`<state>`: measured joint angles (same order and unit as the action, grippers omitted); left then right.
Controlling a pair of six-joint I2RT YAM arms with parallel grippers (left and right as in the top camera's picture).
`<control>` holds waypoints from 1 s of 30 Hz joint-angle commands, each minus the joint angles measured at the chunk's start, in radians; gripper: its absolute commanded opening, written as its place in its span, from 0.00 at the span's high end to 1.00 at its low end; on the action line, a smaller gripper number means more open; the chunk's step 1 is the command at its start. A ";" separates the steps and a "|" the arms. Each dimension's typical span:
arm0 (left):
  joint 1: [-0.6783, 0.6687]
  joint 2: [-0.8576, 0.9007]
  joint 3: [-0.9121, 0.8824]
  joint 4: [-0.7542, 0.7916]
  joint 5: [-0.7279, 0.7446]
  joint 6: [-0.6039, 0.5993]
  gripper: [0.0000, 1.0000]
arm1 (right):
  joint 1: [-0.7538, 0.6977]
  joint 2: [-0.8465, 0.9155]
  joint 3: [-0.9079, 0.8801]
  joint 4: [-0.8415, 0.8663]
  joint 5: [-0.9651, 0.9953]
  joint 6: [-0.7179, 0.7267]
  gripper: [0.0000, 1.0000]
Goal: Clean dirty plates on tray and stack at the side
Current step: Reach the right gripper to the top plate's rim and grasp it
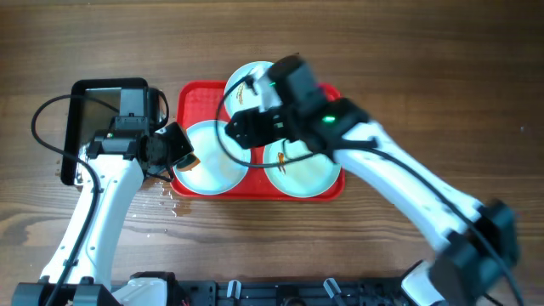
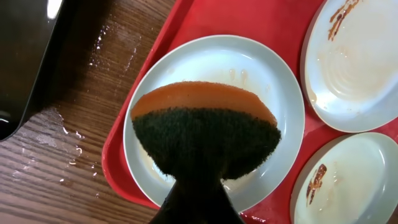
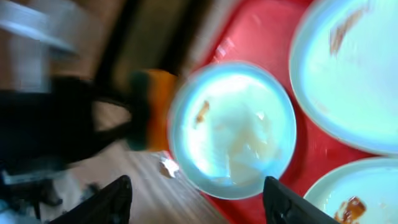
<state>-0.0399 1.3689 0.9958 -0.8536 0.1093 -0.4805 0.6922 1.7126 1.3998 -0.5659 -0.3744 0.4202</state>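
The red tray (image 1: pixel 194 98) holds three pale plates. The left plate (image 1: pixel 217 166) shows faint smears in the left wrist view (image 2: pixel 211 62) and the right wrist view (image 3: pixel 233 127). The far plate (image 1: pixel 246 78) and the right plate (image 1: pixel 306 174) have brown-orange smears. My left gripper (image 1: pixel 180 157) is shut on an orange and dark green sponge (image 2: pixel 205 134) at the left plate's left edge. My right gripper (image 1: pixel 248 127) hovers open and empty above the left plate, its fingers (image 3: pixel 199 202) spread wide.
A black pan (image 1: pixel 102 102) sits left of the tray and also shows in the left wrist view (image 2: pixel 18 56). Water drops lie on the wooden table (image 1: pixel 166 194) by the tray's front left corner. The right arm crosses over the right plate.
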 commanded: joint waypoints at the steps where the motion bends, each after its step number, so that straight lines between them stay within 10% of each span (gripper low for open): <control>1: 0.006 0.000 0.003 -0.016 -0.049 0.005 0.96 | 0.018 0.148 0.015 0.037 0.194 0.077 0.32; 23: -0.001 0.002 -0.015 0.010 -0.031 0.005 0.96 | 0.051 0.406 0.005 0.107 0.220 0.089 0.96; 30: -0.109 0.132 -0.017 0.072 -0.002 0.004 0.96 | 0.051 0.406 0.005 0.106 0.217 0.067 0.96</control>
<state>-0.1123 1.4319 0.9882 -0.7979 0.0772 -0.4805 0.7364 2.0964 1.3998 -0.4557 -0.1619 0.5072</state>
